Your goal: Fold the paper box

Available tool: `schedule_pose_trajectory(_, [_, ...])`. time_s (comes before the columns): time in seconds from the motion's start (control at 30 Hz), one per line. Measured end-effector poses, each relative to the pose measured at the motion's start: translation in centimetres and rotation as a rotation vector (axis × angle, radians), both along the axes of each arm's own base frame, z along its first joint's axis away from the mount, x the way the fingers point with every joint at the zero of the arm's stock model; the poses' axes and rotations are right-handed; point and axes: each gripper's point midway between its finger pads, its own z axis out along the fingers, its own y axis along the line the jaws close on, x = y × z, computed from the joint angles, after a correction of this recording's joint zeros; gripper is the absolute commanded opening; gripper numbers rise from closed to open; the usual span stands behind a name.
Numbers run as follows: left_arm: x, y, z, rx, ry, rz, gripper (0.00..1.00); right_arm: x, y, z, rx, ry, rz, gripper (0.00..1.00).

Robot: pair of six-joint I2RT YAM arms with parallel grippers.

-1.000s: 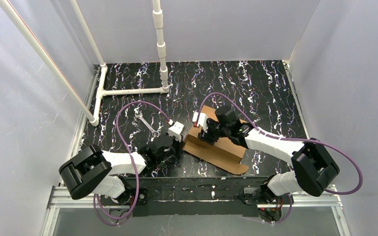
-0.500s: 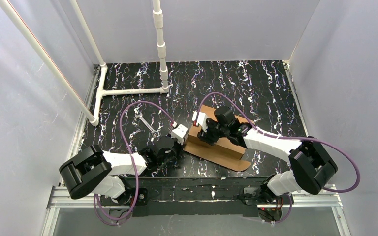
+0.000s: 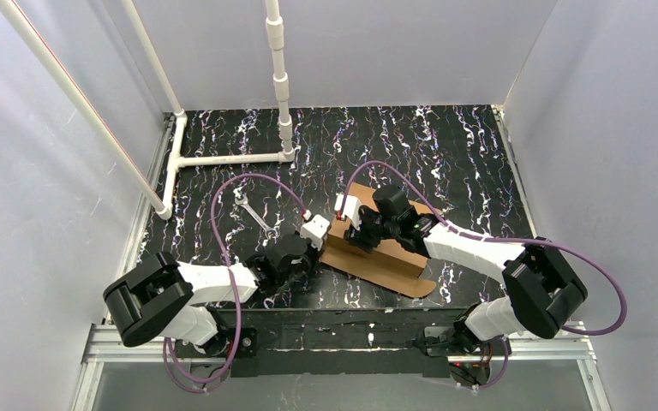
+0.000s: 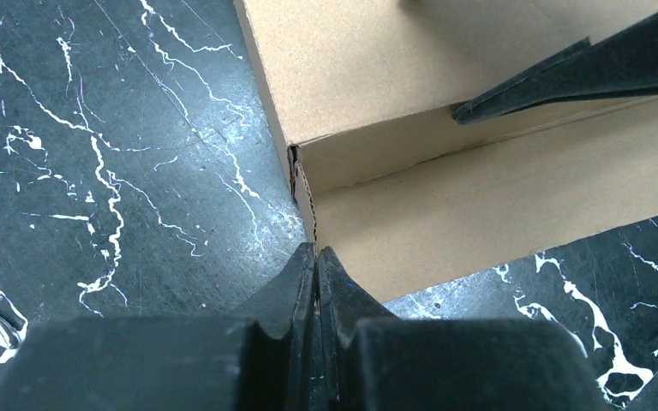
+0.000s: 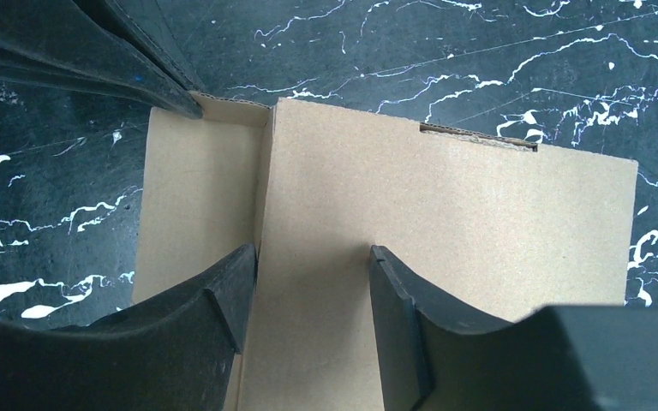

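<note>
Paper box [image 3: 384, 257] lies partly formed on the bench [image 3: 463, 154], just right of centre, long side slanting from near-right to far-left; wrench [image 3: 254, 215] lies apart to its left, not involved.

Left gripper [image 4: 317, 255]: jaws clenched on the thin edge of the box's end flap, just below the box's near-left corner.

Right gripper [image 5: 313, 257]: jaws parted and grasping nothing, both over the broad panel; whether they bear down on it I cannot tell; one finger [image 5: 233, 287] sits right at the crease beside the narrow side strip.

Judged step: raising or tucking the corner wall, the right arm pinning the sheet, the left guiding the pinched flap.

To do it well:
- press the right arm firmly beside the crease, so the fold hinges there and the box does not skate on the bench;
- guide the flap with the left tips pinched square on its edge, low and slow; a glancing pinch may slip off or crush the corrugation;
- watch that the corner seam stays aligned before advancing;
- lift the pinning arm only once the wall stands.
</note>
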Motion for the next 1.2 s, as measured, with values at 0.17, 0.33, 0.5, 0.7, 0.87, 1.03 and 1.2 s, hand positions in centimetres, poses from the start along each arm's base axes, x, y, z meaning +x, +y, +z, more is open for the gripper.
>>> schedule_pose_trajectory(0.17, [0.1, -0.1, 0.1, 0.024, 0.024, 0.010, 0.00, 0.0, 0.0, 0.0, -0.001, 0.000, 0.002, 0.63])
schedule_pose_trajectory(0.33, [0.4, 0.0, 0.3, 0.042, 0.050, 0.027, 0.00, -0.3, -0.1, 0.1, 0.003, 0.021, 0.012, 0.70])
schedule_pose_trajectory(0.5, [0.8, 0.1, 0.6, 0.043, 0.068, 0.046, 0.00, -0.5, -1.3, 1.1, 0.025, 0.070, 0.012, 0.76])
schedule_pose_trajectory(0.7, [1.2, 0.0, 1.1, 0.040, 0.081, 0.053, 0.00, 1.8, -2.5, 5.9, 0.133, 0.082, -0.038, 0.87])
schedule_pose_trajectory(0.87, [1.2, -0.4, 1.3, 0.033, 0.098, 0.042, 0.00, 6.7, -5.0, 8.3, 0.266, 0.168, -0.273, 0.97])
schedule_pose_trajectory(1.03, [1.2, -0.7, 1.1, 0.032, 0.118, 0.031, 0.00, 14.1, -7.8, 7.0, 0.403, 0.360, -0.568, 0.98])
schedule_pose_trajectory(1.2, [1.2, -0.8, 1.0, 0.030, 0.135, 0.025, 0.00, 16.4, -7.6, 2.4, 0.419, 0.534, -0.660, 0.98])
